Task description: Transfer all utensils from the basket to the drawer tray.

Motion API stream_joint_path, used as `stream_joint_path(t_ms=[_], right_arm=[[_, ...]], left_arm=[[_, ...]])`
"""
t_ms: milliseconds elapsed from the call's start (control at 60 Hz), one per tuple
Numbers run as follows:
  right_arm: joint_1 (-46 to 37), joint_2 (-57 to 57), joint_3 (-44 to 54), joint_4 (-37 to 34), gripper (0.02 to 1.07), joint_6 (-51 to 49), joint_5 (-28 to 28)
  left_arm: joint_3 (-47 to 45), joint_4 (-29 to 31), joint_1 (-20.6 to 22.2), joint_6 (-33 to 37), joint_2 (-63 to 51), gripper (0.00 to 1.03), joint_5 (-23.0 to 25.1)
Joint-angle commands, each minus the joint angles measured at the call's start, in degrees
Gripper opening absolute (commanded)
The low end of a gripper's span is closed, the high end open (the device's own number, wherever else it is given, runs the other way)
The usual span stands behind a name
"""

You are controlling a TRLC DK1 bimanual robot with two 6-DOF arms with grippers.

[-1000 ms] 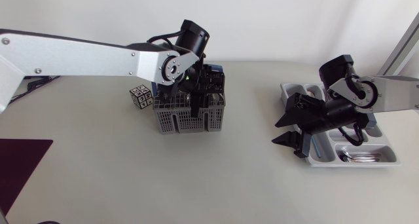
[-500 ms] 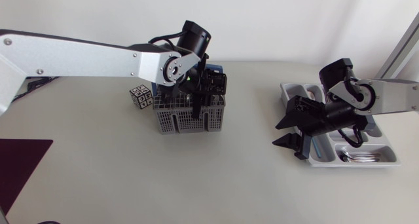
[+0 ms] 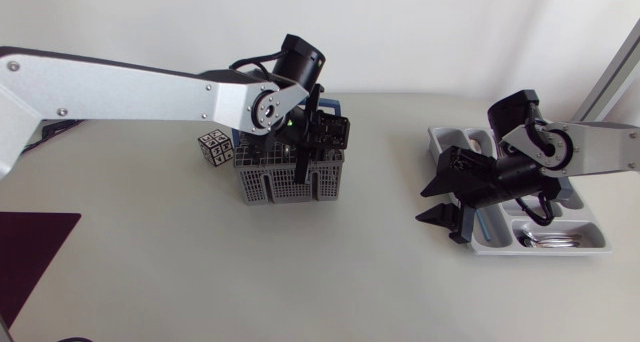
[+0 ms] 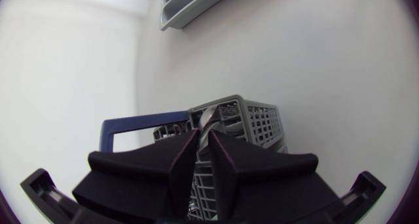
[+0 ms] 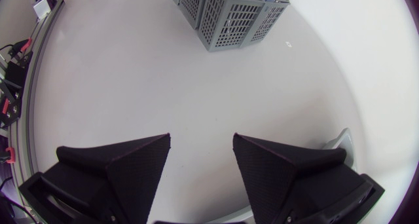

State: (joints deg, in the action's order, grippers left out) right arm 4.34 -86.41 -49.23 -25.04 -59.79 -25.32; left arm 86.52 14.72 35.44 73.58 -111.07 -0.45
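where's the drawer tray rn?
Head view: drawer tray at the table's right side, under my right arm; the right gripper hangs at its left edge, the basket further left.

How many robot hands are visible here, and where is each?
2. The left hand is above the basket, shut on a utensil; the right hand hangs open beside the drawer tray.

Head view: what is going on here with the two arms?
The left arm is over the grey basket, its jaws shut on a metal utensil standing in it. The right arm hovers with jaws open over the table beside the drawer tray, which already holds some cutlery.
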Motion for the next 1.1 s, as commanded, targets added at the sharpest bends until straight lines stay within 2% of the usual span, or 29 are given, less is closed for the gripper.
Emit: stream_joint_path(t_ms=[0, 433, 1083], right_arm=[[-0.5, -1.0, 1.9, 0.5, 0.72, -0.5, -0.2], [-0.4, -0.4, 2.6, 0.6, 0.72, -0.5, -0.2], [0.5, 4.2, 4.8, -0.4, 0.72, -0.3, -0.3]], left_arm=[[-1.9, 0.6, 0.5, 2.6, -0.8, 0.06, 0.7], [-1.7, 0.6, 0.0, 3.3, 1.7, 0.04, 0.6], [-3.9, 1.9, 0.3, 4.3, 11.7, 0.03, 0.5]])
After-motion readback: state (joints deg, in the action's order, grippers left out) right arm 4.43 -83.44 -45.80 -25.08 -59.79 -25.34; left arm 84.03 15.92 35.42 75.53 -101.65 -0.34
